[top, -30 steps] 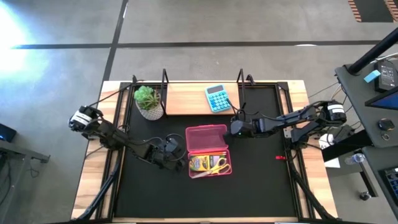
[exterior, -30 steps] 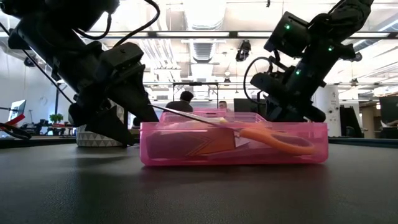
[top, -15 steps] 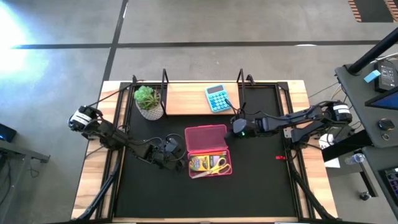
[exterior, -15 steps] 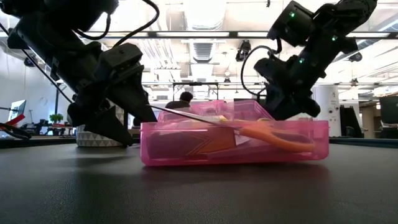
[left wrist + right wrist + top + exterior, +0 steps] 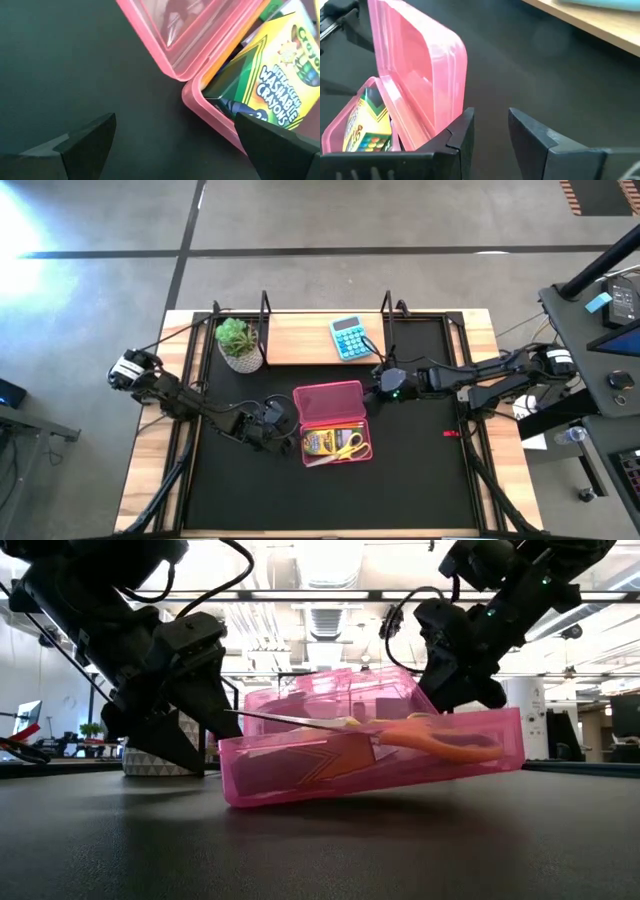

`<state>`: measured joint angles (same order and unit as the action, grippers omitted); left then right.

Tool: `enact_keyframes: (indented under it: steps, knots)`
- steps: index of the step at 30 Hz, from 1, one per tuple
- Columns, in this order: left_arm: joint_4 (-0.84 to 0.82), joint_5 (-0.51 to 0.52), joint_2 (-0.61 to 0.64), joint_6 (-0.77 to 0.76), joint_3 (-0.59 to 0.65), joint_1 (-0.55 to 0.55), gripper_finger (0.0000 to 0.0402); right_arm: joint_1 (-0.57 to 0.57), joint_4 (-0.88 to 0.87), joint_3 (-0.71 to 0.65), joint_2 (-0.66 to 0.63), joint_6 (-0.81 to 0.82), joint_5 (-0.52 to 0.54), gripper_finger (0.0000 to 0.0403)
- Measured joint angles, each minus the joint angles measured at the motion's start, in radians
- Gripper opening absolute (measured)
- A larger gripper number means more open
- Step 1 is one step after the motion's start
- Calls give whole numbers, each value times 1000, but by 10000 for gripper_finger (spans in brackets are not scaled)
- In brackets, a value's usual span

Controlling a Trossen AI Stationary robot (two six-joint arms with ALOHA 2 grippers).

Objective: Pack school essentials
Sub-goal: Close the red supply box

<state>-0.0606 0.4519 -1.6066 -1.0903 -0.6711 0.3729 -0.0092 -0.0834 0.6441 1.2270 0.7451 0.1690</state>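
The pencil case [image 5: 333,423] is translucent pink plastic, smooth and glossy, with light catching along its lid's [image 5: 422,70] rounded rim. Inside it, the crayon box [image 5: 272,82] looks like printed cardboard with a slight sheen. The scissors [image 5: 440,740] show a bright metal blade and smooth orange-yellow plastic handles. The desk [image 5: 150,480] has a pale wood surface with visible grain, covered in the middle by a matt black mat [image 5: 420,470]. The right gripper's fingers [image 5: 532,140] are dark, dull plastic with a faintly rough face.

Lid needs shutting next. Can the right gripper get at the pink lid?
Probably yes: the right gripper is beside the raised pink lid, one finger against its edge, nothing between.
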Motion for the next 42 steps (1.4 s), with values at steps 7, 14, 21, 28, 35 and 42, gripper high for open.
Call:
enact_keyframes:
  steps: [7,14,21,28,35,42]
  knots:
    - [-10,-7,0,-4,1,-7,389,18,49,0,-10,-79,-56,109]
    - [-11,-18,0,-4,1,-25,389,30,73,0,-9,-122,-107,109]
    - [-55,-29,0,-10,1,-27,389,36,143,0,-9,-224,-122,109]
    - [-67,-32,0,-29,2,-27,389,40,223,2,-9,-236,-155,109]
    - [-67,-33,0,-29,2,-27,389,40,217,2,-9,-238,-146,109]
    - [-64,-32,1,-29,-30,-27,389,40,211,2,-9,-241,-47,109]
